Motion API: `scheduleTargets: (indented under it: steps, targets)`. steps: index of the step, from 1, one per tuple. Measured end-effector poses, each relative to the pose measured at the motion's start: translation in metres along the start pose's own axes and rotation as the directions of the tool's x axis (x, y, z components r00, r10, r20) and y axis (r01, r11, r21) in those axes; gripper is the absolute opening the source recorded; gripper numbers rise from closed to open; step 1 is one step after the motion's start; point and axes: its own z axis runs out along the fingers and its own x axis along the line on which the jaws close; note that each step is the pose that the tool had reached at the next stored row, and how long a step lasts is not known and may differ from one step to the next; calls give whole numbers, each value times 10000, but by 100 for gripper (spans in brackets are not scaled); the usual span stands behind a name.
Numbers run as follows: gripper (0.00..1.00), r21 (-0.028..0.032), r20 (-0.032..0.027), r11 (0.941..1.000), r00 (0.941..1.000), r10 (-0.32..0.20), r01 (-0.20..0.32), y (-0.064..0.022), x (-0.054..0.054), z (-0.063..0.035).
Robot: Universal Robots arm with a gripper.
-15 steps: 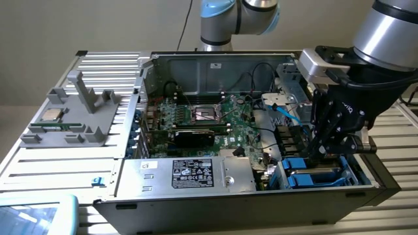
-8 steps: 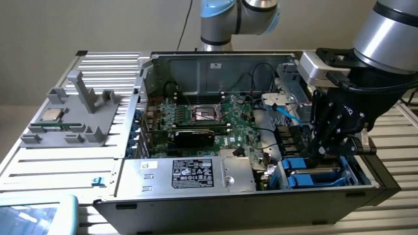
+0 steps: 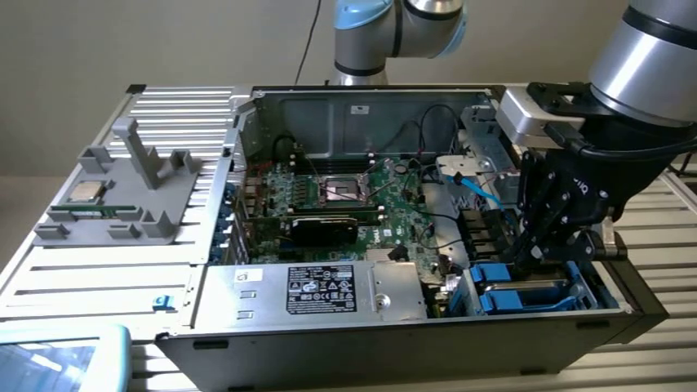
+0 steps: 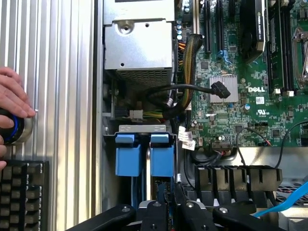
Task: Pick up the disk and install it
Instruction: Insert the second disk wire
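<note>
Inside the open computer case point(image 3: 218, 204), the gripper point(image 3: 541, 260) reaches into the drive bay point(image 3: 593, 286), fingers pinched on the blue-framed disk point(image 4: 143, 156) among the carriers.

Black cables point(image 4: 178, 94) just beside the blue drive bay point(image 4: 144, 156)

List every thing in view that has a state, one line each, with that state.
computer case: lying on its side, side panel off, inside exposed.
gripper: jaws shut, lowered into the drive bay.
disk: in the drive bay, standing on edge, blue carrier showing.
processor socket: open, no cooler over it.
processor chip: lying on the grey fixture outside the case.
hand: resting on a round knob.
</note>
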Motion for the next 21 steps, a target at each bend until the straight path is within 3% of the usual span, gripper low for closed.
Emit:
scheduleTargets:
  steps: [13,21]
  targets:
    - [16,27,4,10000,10000,-7,7,-10,-4,13]
    - [16,73,15,10000,10000,-5,5,-12,-6,41]
